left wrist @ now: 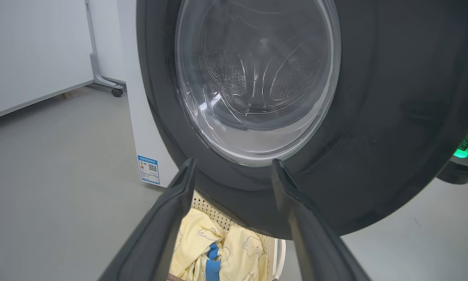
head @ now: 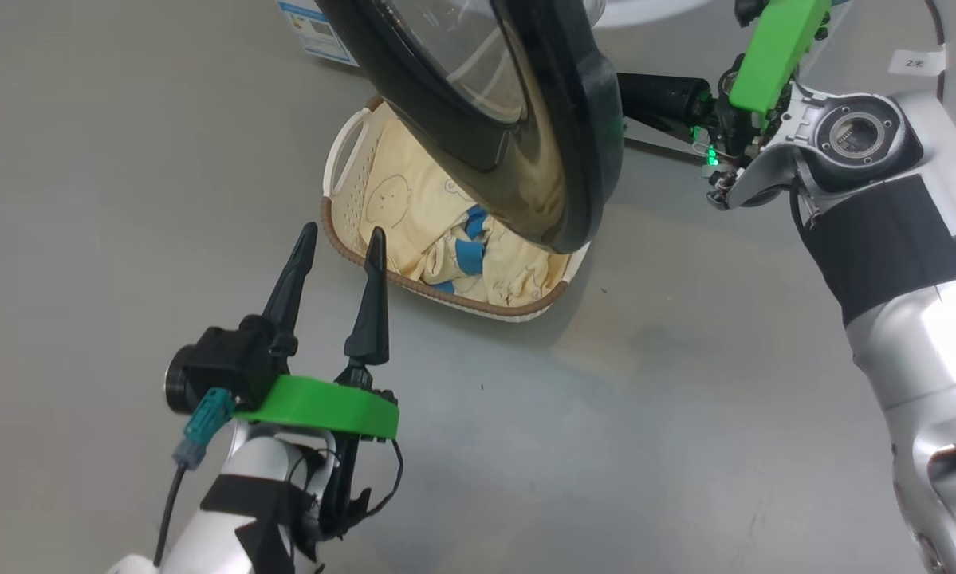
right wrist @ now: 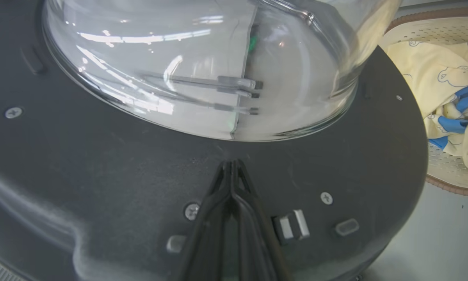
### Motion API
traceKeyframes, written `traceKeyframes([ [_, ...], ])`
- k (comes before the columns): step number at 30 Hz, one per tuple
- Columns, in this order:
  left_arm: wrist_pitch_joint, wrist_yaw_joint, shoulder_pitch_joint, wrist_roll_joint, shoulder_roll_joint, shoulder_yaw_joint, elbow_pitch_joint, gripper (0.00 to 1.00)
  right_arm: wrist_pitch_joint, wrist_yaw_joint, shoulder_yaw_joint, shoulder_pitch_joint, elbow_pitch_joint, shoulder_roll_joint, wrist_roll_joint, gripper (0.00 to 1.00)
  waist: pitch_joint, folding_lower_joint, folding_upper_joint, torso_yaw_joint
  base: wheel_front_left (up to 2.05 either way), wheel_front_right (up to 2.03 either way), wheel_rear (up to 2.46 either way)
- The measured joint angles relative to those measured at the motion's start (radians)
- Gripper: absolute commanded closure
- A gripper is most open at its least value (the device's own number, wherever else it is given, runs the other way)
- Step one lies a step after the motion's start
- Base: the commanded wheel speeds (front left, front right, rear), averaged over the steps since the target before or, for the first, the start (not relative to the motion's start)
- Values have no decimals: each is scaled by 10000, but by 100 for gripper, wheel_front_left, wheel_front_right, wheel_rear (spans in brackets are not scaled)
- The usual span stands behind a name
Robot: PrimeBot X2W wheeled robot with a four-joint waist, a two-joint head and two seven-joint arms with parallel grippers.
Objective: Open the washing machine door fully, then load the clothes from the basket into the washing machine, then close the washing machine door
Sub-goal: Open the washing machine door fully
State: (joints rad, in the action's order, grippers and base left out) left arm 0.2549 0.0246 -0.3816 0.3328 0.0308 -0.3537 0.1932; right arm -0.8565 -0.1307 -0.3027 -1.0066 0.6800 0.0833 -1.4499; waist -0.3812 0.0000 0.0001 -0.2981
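Lower left: left gripper (head: pixel 344 231) wide open, nothing between its fingers, tips pointing at the basket (head: pixel 517 307) and near its brown rim. Centre: basket on the grey floor (head: pixel 87 239), the clothes (head: pixel 414 207) lying in it, pale yellow with blue patches. The washing machine door (head: pixel 557 119) stands swung out over the basket's far part. Behind it, the washing machine (left wrist: pixel 148 117), white corner with blue label (left wrist: pixel 148 169). Right: right gripper (right wrist: pixel 234 164) closed, fingers pressed together with nothing in them, tips against the door's black inner face just below the glass bowl (right wrist: pixel 202 58).
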Motion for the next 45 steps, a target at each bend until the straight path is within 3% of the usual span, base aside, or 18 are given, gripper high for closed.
traceKeyframes([
  [27, 0, 38, 30, 2, 2, 15, -2, 0, 217, 0, -2197, 388, -617, -4, -1609, 100, 108, -1, 0, -30, 0, 0, 0],
  [35, 0, 36, 196, -56, 2, 142, 10, 0, 777, 0, -2278, 536, -777, -6, -1883, 100, 323, -1, 0, 50, 0, 0, 0],
  [41, 0, 33, 522, -180, 10, 316, 140, 0, 2121, 0, -2151, 1661, -1954, 897, -1070, 100, 869, -1, 0, 237, 0, 0, 0],
  [45, 0, 25, 841, -368, 17, 520, 194, 0, 3578, 0, -2196, 2773, -3135, 1653, 236, 100, 1237, -2, 0, 453, 0, 0, 0],
])
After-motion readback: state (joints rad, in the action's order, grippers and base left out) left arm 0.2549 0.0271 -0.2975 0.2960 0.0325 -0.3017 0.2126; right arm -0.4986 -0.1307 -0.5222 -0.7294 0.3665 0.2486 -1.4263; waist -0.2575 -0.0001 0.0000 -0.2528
